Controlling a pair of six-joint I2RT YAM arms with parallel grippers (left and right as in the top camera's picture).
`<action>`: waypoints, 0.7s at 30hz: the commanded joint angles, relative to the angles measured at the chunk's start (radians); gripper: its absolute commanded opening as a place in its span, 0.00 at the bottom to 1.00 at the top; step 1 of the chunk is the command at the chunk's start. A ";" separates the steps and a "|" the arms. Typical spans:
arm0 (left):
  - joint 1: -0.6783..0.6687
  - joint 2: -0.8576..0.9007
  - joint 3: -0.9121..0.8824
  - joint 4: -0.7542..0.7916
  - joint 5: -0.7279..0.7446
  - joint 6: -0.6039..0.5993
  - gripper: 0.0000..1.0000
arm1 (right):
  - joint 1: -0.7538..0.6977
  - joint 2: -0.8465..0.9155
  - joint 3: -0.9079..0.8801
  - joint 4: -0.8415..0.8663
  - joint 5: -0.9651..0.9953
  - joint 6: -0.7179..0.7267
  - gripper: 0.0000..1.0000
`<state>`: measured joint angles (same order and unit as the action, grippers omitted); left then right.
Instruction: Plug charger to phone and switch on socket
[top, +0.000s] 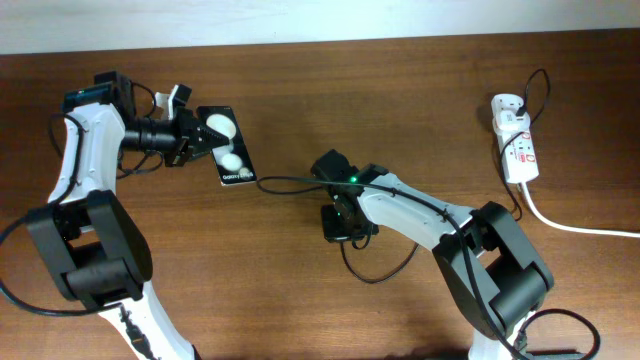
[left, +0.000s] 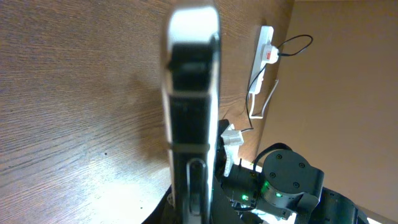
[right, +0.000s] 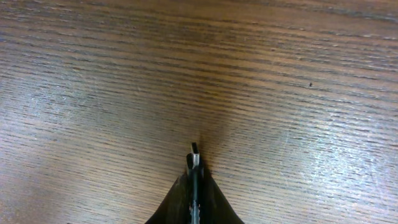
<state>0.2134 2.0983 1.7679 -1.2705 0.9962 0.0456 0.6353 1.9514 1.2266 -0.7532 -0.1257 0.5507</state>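
Brown wooden table (top: 400, 80) beneath me.
The socket (top: 516, 140) and its white cord (top: 570, 225) lie well right of my right gripper (right: 194, 165).

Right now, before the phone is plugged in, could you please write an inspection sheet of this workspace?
Surface: brown wooden table.
Job's things: phone held by left gripper; charger plug tip in right gripper; socket at far right.
Clutter: nothing seen.
Grippers: both shut, each on its thing.
Cables: thin black charger cable across the table; thick white cord leaving to the right.
Surroundings: pale wall behind the table.
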 joint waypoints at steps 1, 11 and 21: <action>-0.002 -0.003 0.005 0.002 0.027 0.020 0.00 | -0.001 0.043 -0.011 0.001 -0.002 0.008 0.11; -0.002 -0.003 0.005 0.001 0.027 0.020 0.00 | -0.001 0.058 -0.011 0.000 -0.002 0.016 0.08; -0.002 -0.003 0.005 0.001 0.027 0.020 0.00 | -0.055 -0.017 0.011 -0.043 -0.051 -0.090 0.04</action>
<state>0.2134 2.0983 1.7679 -1.2705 0.9939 0.0456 0.6064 1.9602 1.2396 -0.7845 -0.1638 0.5289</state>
